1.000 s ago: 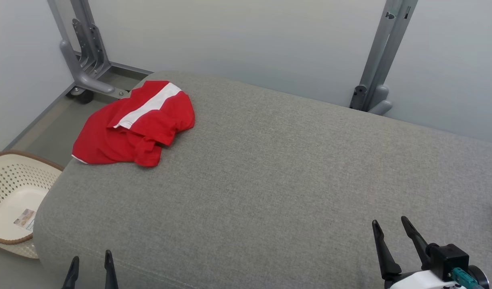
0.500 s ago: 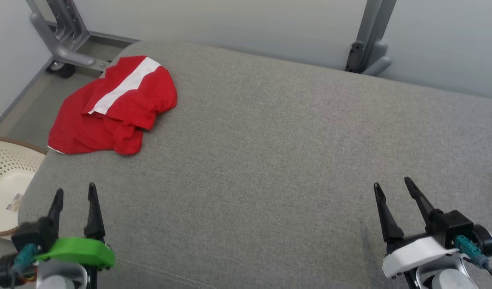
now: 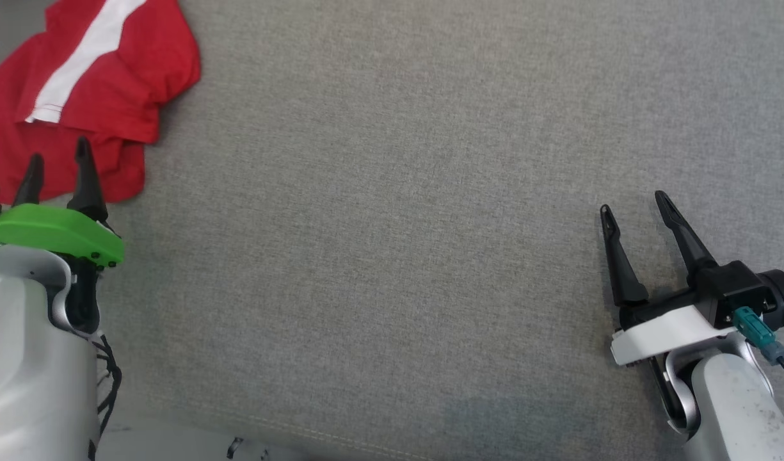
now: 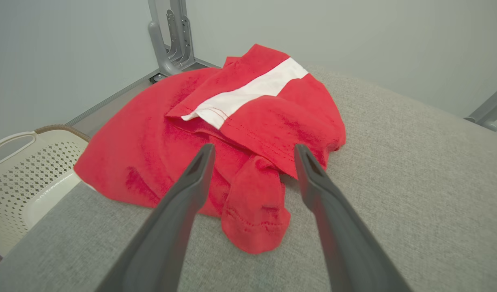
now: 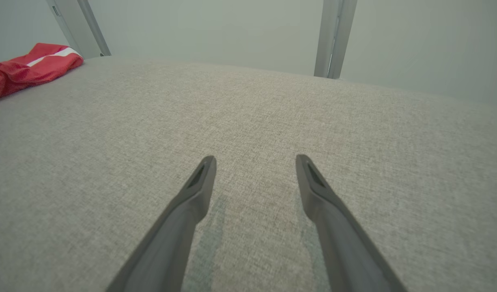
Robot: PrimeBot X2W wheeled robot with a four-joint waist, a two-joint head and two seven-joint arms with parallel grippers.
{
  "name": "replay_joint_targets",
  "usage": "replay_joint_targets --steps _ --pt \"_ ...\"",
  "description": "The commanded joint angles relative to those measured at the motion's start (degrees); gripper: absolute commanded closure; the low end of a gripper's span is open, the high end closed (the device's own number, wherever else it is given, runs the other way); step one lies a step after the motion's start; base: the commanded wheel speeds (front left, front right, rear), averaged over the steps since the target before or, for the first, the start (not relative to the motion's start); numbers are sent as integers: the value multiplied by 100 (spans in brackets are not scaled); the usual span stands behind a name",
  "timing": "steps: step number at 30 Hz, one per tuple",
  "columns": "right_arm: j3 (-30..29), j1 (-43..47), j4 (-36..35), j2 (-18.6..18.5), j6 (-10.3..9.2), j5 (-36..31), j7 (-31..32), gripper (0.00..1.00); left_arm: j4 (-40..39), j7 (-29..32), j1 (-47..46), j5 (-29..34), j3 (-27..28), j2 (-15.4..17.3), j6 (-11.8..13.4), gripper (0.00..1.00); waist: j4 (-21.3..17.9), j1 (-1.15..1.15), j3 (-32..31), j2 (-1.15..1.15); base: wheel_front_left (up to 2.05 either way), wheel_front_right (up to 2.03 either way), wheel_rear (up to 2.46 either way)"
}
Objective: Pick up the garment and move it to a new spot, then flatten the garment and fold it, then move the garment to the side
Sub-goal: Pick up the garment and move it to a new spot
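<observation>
Garment (image 3: 78, 83), red with a white stripe, lies crumpled at the far left corner of a grey padded surface (image 3: 392, 224), close to the edge, with a pale basket (image 4: 25, 178) beyond and below that edge. Left gripper (image 3: 59, 150) hovers just short of it, jaws wide apart and empty, framing a loose hanging fold. Right gripper (image 3: 632, 201) waits well apart, jaws also apart. A good pick probably means lowering onto a thick bunched fold, not a single hem, before closing.
</observation>
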Motion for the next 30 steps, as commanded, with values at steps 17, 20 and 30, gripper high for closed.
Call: replay_joint_targets --steps 17,20,30 --pt "-140 -175 279 13 -18 -114 56 0 1870 -29 -1031 -1091 -575 470 -20 47 -587 0 1293 0 0 0 0" --pt "-100 -159 309 79 -17 -71 56 0 1952 -33 -945 -1251 -737 532 -21 100 -615 0 1193 0 0 0 0" --pt "58 -48 294 317 -8 123 14 0 1134 -500 -581 -1637 -1430 971 -21 100 -790 0 512 0 0 0 0"
